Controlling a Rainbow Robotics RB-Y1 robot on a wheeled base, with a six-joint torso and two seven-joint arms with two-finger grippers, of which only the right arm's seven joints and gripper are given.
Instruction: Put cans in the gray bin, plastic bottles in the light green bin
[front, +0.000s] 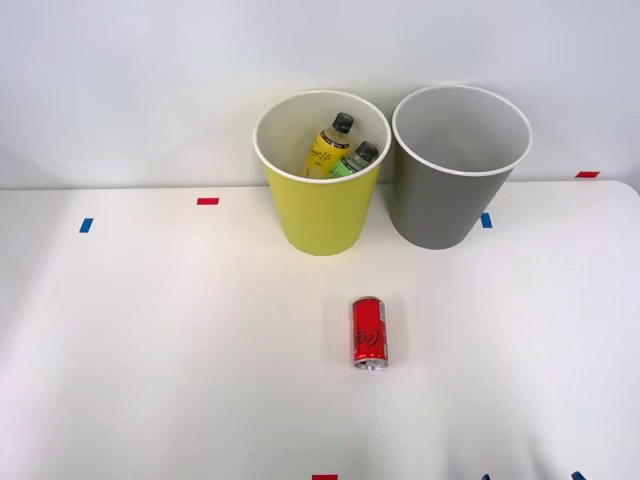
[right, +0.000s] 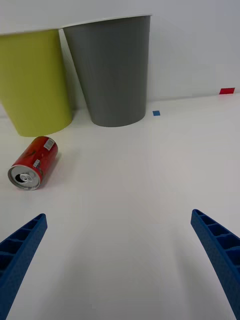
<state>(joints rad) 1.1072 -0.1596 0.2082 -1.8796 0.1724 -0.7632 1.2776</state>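
Observation:
A red can lies on its side on the white table, in front of the two bins; its silver end faces my wrist camera. The light green bin stands at the back, holding a yellow bottle and a green-labelled bottle, both dark-capped. To its right, touching it, stands the gray bin, with nothing visible inside. My right gripper is open and holds nothing, low over the table, nearer than the can and to its right. Its blue fingertips peek in at the front view's bottom edge.
Small red tape marks and blue tape marks dot the table. A white wall rises right behind the bins. More tape lies right of the gray bin.

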